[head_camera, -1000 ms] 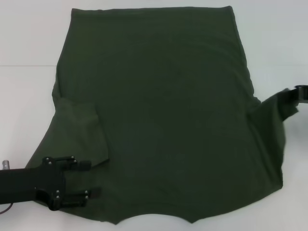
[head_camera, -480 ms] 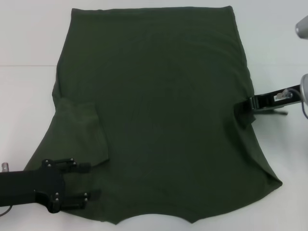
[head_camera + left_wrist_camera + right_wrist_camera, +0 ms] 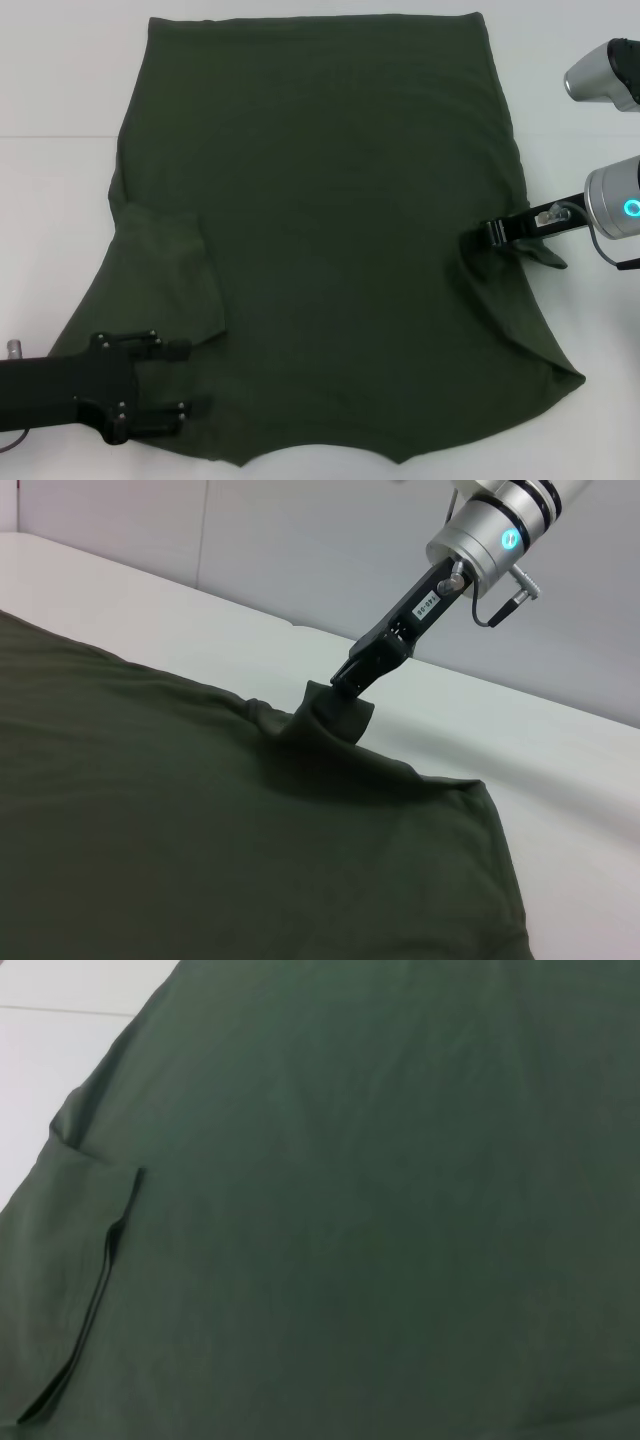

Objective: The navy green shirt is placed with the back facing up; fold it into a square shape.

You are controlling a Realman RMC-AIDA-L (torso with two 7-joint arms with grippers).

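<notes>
The navy green shirt (image 3: pixel 330 230) lies spread flat over most of the white surface (image 3: pixel 50 80), its left sleeve already folded inward onto the body. The right pincer (image 3: pixel 492 233) is clenched on the right sleeve (image 3: pixel 520 250), pinching the fabric and holding it lifted over the shirt's right side; the left wrist view shows the cloth peaked at its tips. The left pincer (image 3: pixel 190 378) rests released, fingers apart, over the shirt's near left corner.
</notes>
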